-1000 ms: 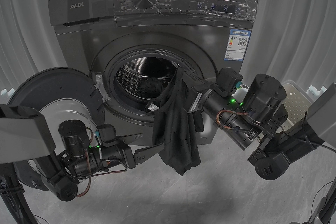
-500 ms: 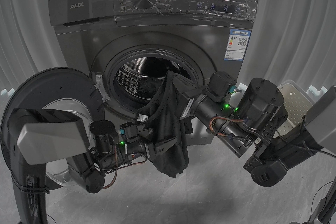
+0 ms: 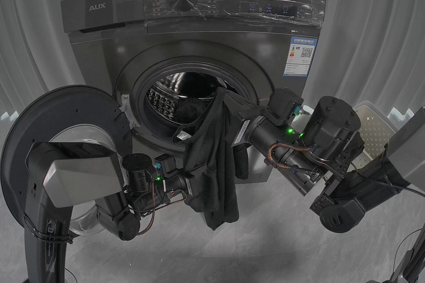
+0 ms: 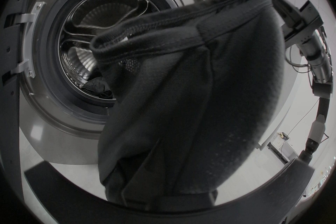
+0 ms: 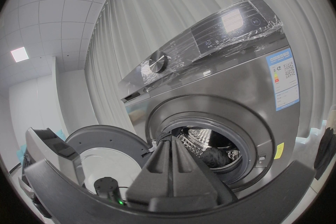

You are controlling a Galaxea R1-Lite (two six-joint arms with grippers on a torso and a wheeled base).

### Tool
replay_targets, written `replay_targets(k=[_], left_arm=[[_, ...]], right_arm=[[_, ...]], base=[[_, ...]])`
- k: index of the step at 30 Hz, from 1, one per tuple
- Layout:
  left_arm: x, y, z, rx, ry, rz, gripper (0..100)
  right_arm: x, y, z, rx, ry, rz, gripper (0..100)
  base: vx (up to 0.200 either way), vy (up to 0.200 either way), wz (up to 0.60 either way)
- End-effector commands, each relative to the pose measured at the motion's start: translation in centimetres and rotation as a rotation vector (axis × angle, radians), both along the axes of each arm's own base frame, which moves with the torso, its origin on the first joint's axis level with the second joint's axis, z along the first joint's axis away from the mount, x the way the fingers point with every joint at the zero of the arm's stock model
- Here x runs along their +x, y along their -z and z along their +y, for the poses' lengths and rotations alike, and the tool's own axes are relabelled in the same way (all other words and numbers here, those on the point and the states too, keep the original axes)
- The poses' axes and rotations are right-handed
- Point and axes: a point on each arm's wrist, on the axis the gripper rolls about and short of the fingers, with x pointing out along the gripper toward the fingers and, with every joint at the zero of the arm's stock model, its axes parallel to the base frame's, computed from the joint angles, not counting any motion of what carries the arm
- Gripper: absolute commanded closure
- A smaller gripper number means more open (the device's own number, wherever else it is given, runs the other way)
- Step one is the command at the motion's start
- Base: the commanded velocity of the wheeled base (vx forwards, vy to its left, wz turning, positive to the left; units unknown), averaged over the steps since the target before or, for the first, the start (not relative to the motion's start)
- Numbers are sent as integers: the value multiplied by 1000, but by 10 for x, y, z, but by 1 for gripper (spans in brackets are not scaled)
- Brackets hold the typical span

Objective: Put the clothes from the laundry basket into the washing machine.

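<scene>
A black garment (image 3: 217,155) hangs in front of the washing machine's open drum (image 3: 190,93). My right gripper (image 3: 223,98) is shut on its top edge, level with the drum mouth; in the right wrist view the closed fingers (image 5: 171,165) pinch a thin fold. My left gripper (image 3: 197,184) sits lower, pressed into the garment's lower part and shut on it. The cloth (image 4: 196,95) hangs right before the left wrist camera. Another dark piece of clothing (image 3: 190,109) lies inside the drum. The white laundry basket (image 3: 376,129) stands on the floor to the right of the machine.
The round door (image 3: 66,120) is swung wide open to the left, close beside my left arm. Grey curtains hang behind the machine. The floor (image 3: 265,231) in front is bare.
My left arm swung in from the left and closed on the hanging garment's lower part. My right gripper stayed almost in place at the drum mouth, still holding the garment.
</scene>
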Motion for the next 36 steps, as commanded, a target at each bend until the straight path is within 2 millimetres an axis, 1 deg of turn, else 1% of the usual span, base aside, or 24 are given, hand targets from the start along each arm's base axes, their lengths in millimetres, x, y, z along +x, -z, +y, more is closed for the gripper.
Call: replay_targets(k=[1, 2, 3, 4, 5, 6, 7, 8, 9, 10, 11, 14, 15, 16, 17, 18, 19, 20, 22, 26, 27, 32, 36], left_arm=[[-26, -28, 4, -8, 36, -11, 100], [-27, -29, 5, -8, 38, -11, 100], [-45, -44, 8, -12, 79, -12, 100], [-45, -44, 8, -12, 79, -12, 100], [-63, -58, 16, -17, 122, -15, 100], [-72, -67, 20, -23, 142, -24, 100], [-73, -68, 21, -23, 143, -23, 100], [-89, -79, 29, -32, 177, -30, 100], [-91, -80, 30, -33, 177, -33, 100], [-103, -93, 38, -47, 207, -53, 100], [-109, -100, 41, -58, 221, -70, 100], [-114, -118, 45, -99, 217, -116, 100], [-114, -118, 45, -99, 217, -116, 100], [-115, -123, 46, -109, 211, -135, 100], [-114, -125, 47, -111, 205, -140, 100], [-114, -126, 47, -113, 201, -146, 100], [-113, -127, 47, -114, 190, -149, 100], [-111, -128, 47, -118, 178, -158, 100], [-108, -131, 47, -124, 149, -170, 100], [-105, -132, 47, -127, 132, -173, 100], [-105, -131, 47, -127, 131, -172, 100], [-101, -131, 45, -128, 104, -176, 100], [-95, -133, 43, -133, 62, -189, 100]], right_arm=[[21, -2, -15, 8, 67, -7, 100], [22, -1, -15, 7, 72, -6, 100], [32, 3, -21, 1, 98, -1, 100], [33, 4, -21, 1, 99, -1, 100], [44, 12, -27, -12, 123, 11, 100], [49, 17, -29, -19, 134, 18, 100], [50, 18, -30, -20, 137, 19, 100], [56, 29, -32, -37, 147, 40, 100], [57, 31, -32, -39, 147, 43, 100], [59, 43, -32, -58, 147, 71, 100], [60, 53, -31, -72, 145, 96, 100], [55, 73, -29, -111, 122, 138, 100], [54, 74, -29, -113, 120, 140, 100], [48, 89, -32, -151, 95, 176, 100], [48, 89, -32, -151, 95, 176, 100], [38, 100, -31, -182, 61, 202, 100], [32, 106, -29, -199, 41, 216, 100], [28, 111, -29, -210, 34, 227, 100], [26, 118, -28, -220, 31, 235, 100], [27, 122, -27, -220, 26, 233, 100], [26, 122, -26, -221, 23, 232, 0], [13, 121, -16, -226, -23, 233, 0], [6, 123, -15, -232, -44, 234, 0]], base=[[0, 0, 0], [0, 0, 0], [0, 0, 0], [0, 0, 0], [0, 0, 0], [0, 0, 0], [0, 0, 0], [0, 0, 0], [0, 0, 0], [0, 0, 0], [0, 0, 0], [0, 0, 0], [0, 0, 0], [0, 0, 0], [0, 0, 0], [0, 0, 0], [0, 0, 0], [0, 0, 0], [0, 0, 0], [0, 0, 0], [0, 0, 0], [0, 0, 0], [0, 0, 0]])
